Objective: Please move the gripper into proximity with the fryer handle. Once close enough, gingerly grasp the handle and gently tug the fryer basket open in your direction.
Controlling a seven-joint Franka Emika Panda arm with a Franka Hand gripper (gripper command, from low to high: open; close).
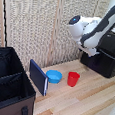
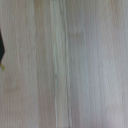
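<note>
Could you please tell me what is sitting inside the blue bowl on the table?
The blue bowl looks empty: only its blue interior shows. Its near rim hides part of the inside.

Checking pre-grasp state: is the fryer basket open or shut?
Cannot tell. In the exterior view the arm covers much of the fryer, the handle isn't visible, and the wrist view shows only wooden table.

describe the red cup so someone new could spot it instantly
Start at the light wooden table in the exterior view. Near its middle, between the black fabric case and the black fryer, stands the red cup. It is upright, just to the view's right of the flatter blue bowl, and is the only red item.
</note>
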